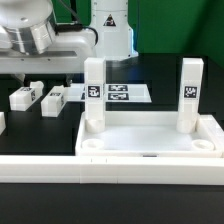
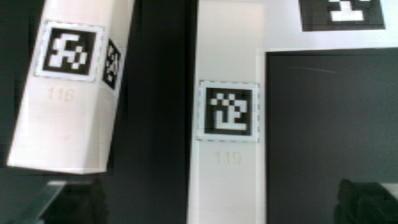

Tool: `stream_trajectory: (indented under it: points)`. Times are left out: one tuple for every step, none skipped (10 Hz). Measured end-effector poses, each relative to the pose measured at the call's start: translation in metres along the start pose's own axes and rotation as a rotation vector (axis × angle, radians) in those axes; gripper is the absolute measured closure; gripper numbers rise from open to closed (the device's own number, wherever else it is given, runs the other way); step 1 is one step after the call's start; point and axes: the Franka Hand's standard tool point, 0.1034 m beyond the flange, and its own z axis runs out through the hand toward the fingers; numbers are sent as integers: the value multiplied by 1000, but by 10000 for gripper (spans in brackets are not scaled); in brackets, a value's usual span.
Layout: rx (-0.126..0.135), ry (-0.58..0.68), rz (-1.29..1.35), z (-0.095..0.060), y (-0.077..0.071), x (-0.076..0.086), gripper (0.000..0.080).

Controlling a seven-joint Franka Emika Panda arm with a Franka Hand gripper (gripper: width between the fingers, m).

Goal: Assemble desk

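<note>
Wrist view: I am looking down on two loose white legs lying on the black desk (image 2: 329, 130), with a corner of the marker board (image 2: 347, 25) beyond them.
Claw: my claw (image 2: 217, 190) is showing only as two dim dark fingers (image 2: 63, 198) spread wide apart, so I am judging it open and holding nothing.
Nearer leg: the centred leg (image 2: 226, 110) is lying directly under me, passing between my fingers.
Long axis: it is running crosswise to the line joining my fingers, so they are straddling its narrow width.
Other leg: the tilted leg (image 2: 71, 90) is lying just beside it, angled away, with its end close to one finger.
Tray top: in the exterior view the tray top (image 1: 150, 138) is sitting toward the exterior view's right, well apart from my claw, which is hanging over the loose legs at the exterior view's left.
Fitted: the first upright leg (image 1: 93, 92) and the second upright leg (image 1: 190, 90) are standing in its far corner sockets.
Coming move: I am judging that a straight descent onto the centred leg is called for, minding the tilted one.
</note>
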Motion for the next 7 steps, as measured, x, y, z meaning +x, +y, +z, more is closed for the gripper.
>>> stream_trajectory:
  points:
    - [13,-72,1,0,-1,-2,151]
    - [17,-134,-6,-1,-2,2,151]
    - [27,-191,-20,-1,-4,-2,151]
    - [40,-280,-21,2,-6,-11,151]
    - [49,-370,-31,2,-6,-20,151]
    - [52,-371,-41,2,-4,-20,151]
    - [56,-377,-29,5,2,-21,151]
